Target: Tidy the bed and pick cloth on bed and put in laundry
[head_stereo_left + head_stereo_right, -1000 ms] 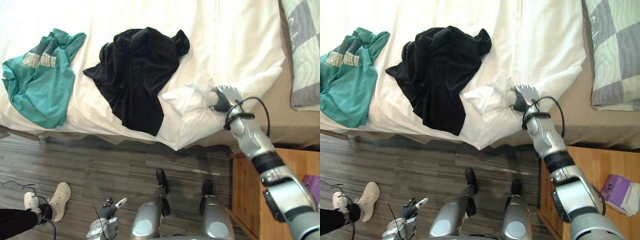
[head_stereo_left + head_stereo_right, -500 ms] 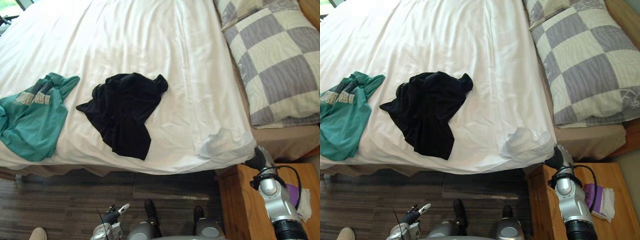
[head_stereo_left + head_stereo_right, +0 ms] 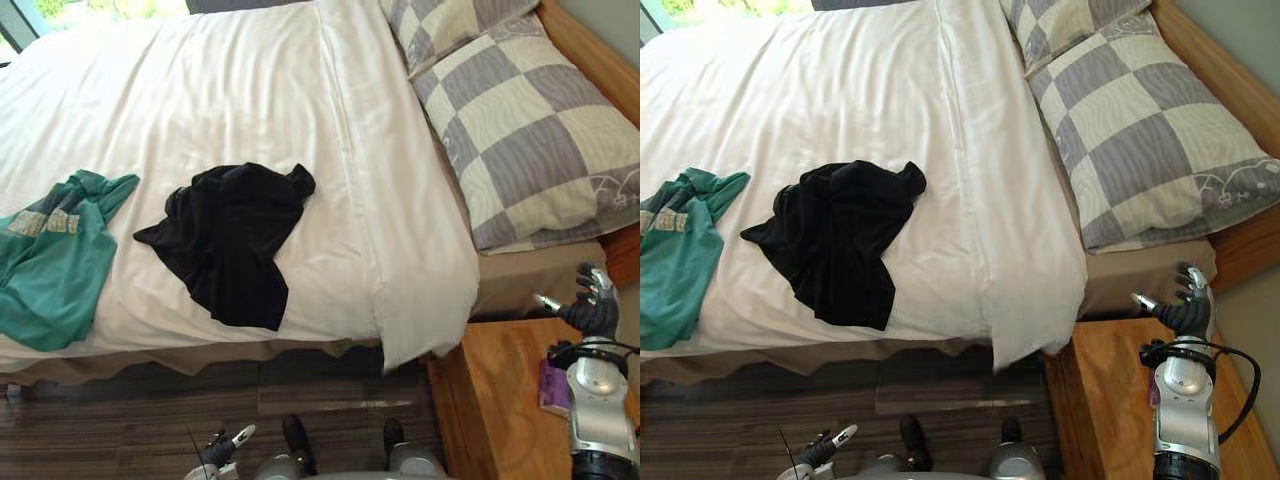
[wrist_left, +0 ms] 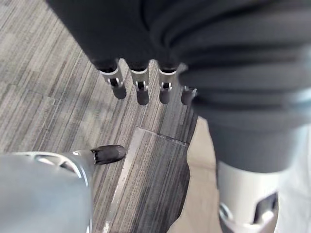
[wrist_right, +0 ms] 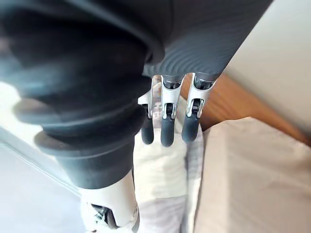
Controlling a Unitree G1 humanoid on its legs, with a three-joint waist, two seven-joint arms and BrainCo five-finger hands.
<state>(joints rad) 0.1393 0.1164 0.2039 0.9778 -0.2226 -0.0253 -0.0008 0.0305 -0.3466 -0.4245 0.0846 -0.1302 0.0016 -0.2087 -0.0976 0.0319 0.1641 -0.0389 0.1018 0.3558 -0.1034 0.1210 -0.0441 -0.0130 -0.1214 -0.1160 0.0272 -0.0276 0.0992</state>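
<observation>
A crumpled black cloth [image 3: 228, 243] lies in the middle of the white duvet [image 3: 240, 100], near the bed's front edge. At the left edge of the bed a teal cloth [image 3: 48, 268] is spread out, apart from the black one. My right hand [image 3: 590, 308] hovers open and empty above the wooden nightstand [image 3: 490, 400], right of the bed, well away from both cloths. Its fingers [image 5: 167, 124] hang straight. Low over the floor, my left hand [image 3: 222, 447] is open with straight fingers [image 4: 141, 90] and holds nothing.
Two grey-and-cream checked pillows [image 3: 530, 150] lie at the head of the bed, against a wooden headboard [image 3: 590, 55]. The duvet's corner [image 3: 425, 325] hangs over the bed's side above the beige sheet [image 3: 530, 280]. A purple packet [image 3: 553, 385] rests on the nightstand. Wood floor [image 3: 130, 425] runs along the bed.
My right hand has let go of the duvet corner and moved right, over the nightstand. The duvet now lies smooth. The camera has shifted toward the bed's head.
</observation>
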